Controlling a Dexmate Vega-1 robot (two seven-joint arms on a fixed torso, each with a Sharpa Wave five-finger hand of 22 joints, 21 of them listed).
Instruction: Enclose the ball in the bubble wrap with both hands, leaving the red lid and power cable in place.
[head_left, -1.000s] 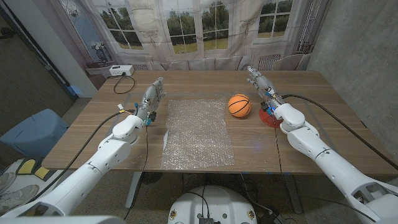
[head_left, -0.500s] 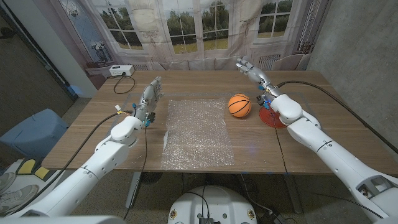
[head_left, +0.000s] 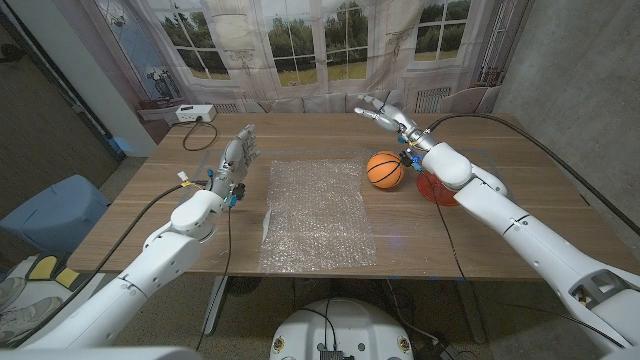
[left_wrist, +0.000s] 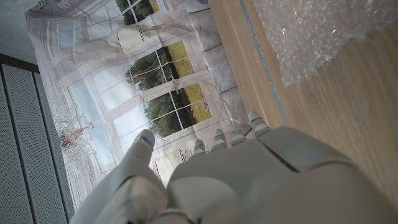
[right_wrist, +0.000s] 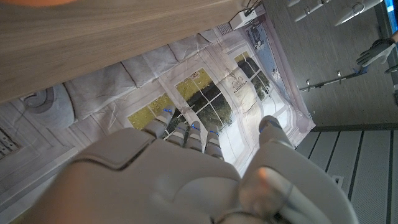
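An orange ball (head_left: 385, 169) sits on the wooden table (head_left: 520, 210), just off the right edge of a clear bubble wrap sheet (head_left: 318, 211) spread flat in the middle. Behind the ball, my right hand (head_left: 385, 114) is raised above the table with its fingers spread and nothing in it. The red lid (head_left: 436, 190) lies right of the ball, partly hidden by my right arm. My left hand (head_left: 238, 150) stands left of the sheet with straight fingers and holds nothing. A corner of the bubble wrap (left_wrist: 311, 37) shows in the left wrist view beyond my left hand (left_wrist: 249, 180).
A white power adapter (head_left: 193, 114) with its cable sits at the table's far left corner. Black cables run along both arms. A blue bin (head_left: 55, 212) stands on the floor at the left. A window-print curtain hangs behind the table.
My right hand has swung leftward and away from me, from over the red lid to behind the ball. My left hand has barely shifted. The ball and sheet have not moved.
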